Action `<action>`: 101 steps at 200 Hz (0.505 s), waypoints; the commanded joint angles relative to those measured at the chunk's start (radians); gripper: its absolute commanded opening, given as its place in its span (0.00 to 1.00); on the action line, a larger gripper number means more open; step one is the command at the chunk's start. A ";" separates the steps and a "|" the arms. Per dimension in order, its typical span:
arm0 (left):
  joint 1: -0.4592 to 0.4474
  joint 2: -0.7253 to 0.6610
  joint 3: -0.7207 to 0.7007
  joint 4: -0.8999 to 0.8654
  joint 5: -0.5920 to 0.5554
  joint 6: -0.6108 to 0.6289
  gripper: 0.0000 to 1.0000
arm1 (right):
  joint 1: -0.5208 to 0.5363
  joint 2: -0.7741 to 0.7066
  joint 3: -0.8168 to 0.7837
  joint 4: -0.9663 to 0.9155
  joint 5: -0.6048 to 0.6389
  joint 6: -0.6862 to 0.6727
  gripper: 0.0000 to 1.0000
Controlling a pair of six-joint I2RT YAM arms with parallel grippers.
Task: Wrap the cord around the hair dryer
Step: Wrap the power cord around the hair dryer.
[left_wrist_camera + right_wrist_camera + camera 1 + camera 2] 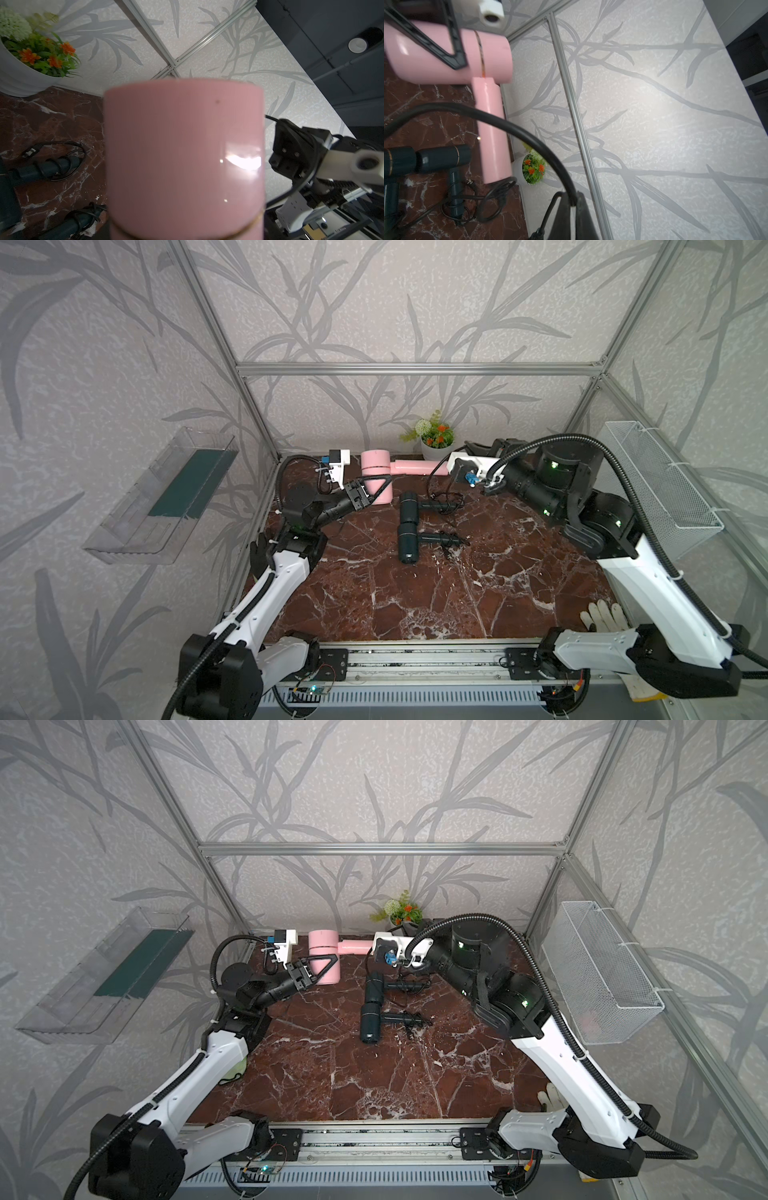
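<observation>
The pink hair dryer (376,466) (324,946) hangs above the back of the marble table (415,605), barrel toward me and handle (492,124) pointing right. My left gripper (380,489) (326,967) is shut on the barrel; one black triangular finger (455,60) lies across it. In the left wrist view the barrel (182,155) hides the jaws. The black cord (529,137) (431,481) arcs from the handle's end to my right gripper (572,199) (469,445), which is shut on it just past the handle.
Two dark hair dryers (409,510) (407,545) lie mid-table with cords bundled at their handles. A potted plant (434,439) stands at the back wall. A wire basket (660,481) hangs on the right wall, a clear tray (166,497) on the left. A white glove (602,614) lies front right.
</observation>
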 commanded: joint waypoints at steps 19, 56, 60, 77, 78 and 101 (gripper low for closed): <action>-0.013 -0.100 0.031 0.256 0.100 -0.085 0.00 | -0.165 0.079 0.041 -0.044 -0.183 0.051 0.00; -0.018 -0.053 0.016 0.622 0.030 -0.303 0.00 | -0.256 0.094 -0.046 -0.017 -0.379 0.188 0.00; -0.018 -0.041 0.014 0.661 0.015 -0.327 0.00 | -0.259 0.087 -0.068 -0.002 -0.401 0.205 0.00; -0.020 0.022 0.011 0.814 -0.056 -0.416 0.00 | -0.267 0.055 -0.167 0.061 -0.498 0.286 0.00; -0.020 0.025 0.012 0.815 -0.058 -0.418 0.00 | -0.268 0.053 -0.173 0.066 -0.503 0.293 0.00; -0.036 0.050 0.018 0.815 -0.089 -0.380 0.00 | -0.278 0.005 -0.305 0.173 -0.631 0.442 0.00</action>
